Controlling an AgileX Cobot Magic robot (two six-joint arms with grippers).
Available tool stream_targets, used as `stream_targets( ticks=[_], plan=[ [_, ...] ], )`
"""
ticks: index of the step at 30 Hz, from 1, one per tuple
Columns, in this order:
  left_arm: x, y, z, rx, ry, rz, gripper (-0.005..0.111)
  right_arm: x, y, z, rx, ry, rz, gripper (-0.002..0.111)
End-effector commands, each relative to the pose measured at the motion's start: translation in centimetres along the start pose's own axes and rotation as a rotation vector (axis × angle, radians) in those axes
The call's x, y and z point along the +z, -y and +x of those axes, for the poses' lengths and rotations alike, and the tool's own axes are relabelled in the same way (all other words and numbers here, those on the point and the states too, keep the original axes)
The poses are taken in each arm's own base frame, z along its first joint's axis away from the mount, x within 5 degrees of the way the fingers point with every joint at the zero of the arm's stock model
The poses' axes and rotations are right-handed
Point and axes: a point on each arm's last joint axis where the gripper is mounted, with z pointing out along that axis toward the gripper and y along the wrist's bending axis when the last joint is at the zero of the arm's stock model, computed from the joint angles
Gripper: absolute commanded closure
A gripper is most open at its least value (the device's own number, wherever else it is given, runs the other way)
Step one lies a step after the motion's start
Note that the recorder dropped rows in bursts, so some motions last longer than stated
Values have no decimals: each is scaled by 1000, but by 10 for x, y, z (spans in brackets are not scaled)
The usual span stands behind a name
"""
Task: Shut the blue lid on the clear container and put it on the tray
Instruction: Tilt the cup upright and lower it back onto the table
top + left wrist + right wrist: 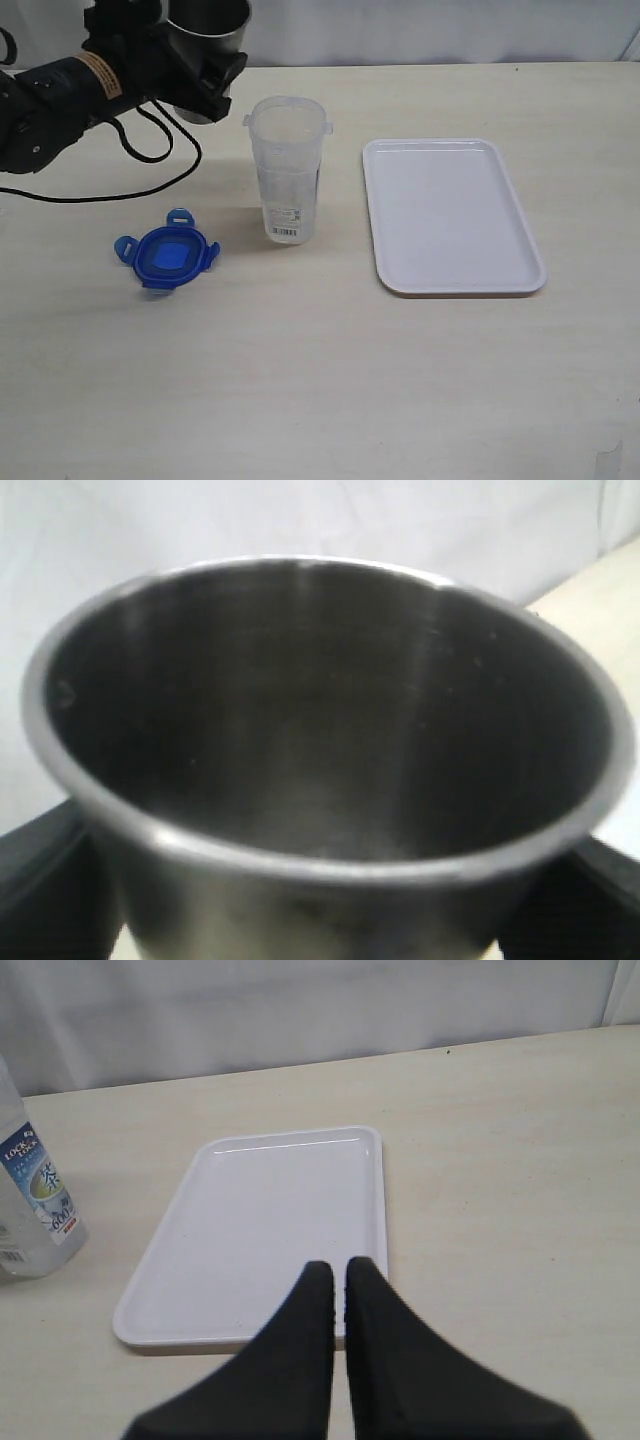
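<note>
Exterior view: the clear container (287, 170) is seen upright and uncapped on the table (300, 400), between the blue lid (167, 252), which lies flat to its left, and the tray (452, 215), on which nothing rests. The left end effector (200, 72) is raised behind them, clamped on a grey steel cup (207, 28).

Left wrist view: the frame is filled by the grey steel cup (320, 780), gripped between dark fingers (40, 880).

Right wrist view: the right end effector (340, 1285) is held clenched and empty, pointed toward the tray (270, 1210); the clear container (30, 1200) is partly seen beside it.

Lidding is judged not yet begun. The cup must first be set down; then the lid can be picked up and pressed onto the container.
</note>
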Motion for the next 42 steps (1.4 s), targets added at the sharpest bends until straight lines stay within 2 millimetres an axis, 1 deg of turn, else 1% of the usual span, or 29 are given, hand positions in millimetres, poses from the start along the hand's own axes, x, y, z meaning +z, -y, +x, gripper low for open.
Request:
stream_targets(
  ticks=[1, 4, 9, 13, 17, 20, 22, 23, 26, 29, 32, 36, 40, 42],
  plan=[
    [4, -24, 13, -184, 102, -62, 107, 0, 0, 1, 0, 5, 6, 104],
    [5, -42, 30, -248, 104, -138, 107, 0, 0, 1, 0, 5, 6, 104],
    [15, -72, 53, -276, 61, -199, 107, 0, 0, 1, 0, 5, 6, 104],
    [22, -92, 61, -285, 79, -235, 107, 0, 0, 1, 0, 5, 6, 104],
    [35, -108, 70, -277, 92, -258, 107, 0, 0, 1, 0, 5, 6, 104],
    [48, -117, 78, -273, 99, -268, 107, 0, 0, 1, 0, 5, 6, 104],
    [56, -121, 82, -279, 104, -272, 107, 0, 0, 1, 0, 5, 6, 104],
    [60, -123, 88, -291, 91, -275, 107, 0, 0, 1, 0, 5, 6, 104],
    [71, -127, 97, -297, 71, -281, 107, 0, 0, 1, 0, 5, 6, 104],
    [76, -127, 106, -301, 61, -280, 107, 0, 0, 1, 0, 5, 6, 104],
    [77, -126, 112, -304, 55, -277, 107, 0, 0, 1, 0, 5, 6, 104],
    [77, -126, 113, -312, 51, -277, 107, 0, 0, 1, 0, 5, 6, 104],
    [77, -126, 115, -378, 40, -279, 107, 0, 0, 1, 0, 5, 6, 104],
    [77, -126, 116, -382, 25, -281, 107, 0, 0, 1, 0, 5, 6, 104]
  ],
)
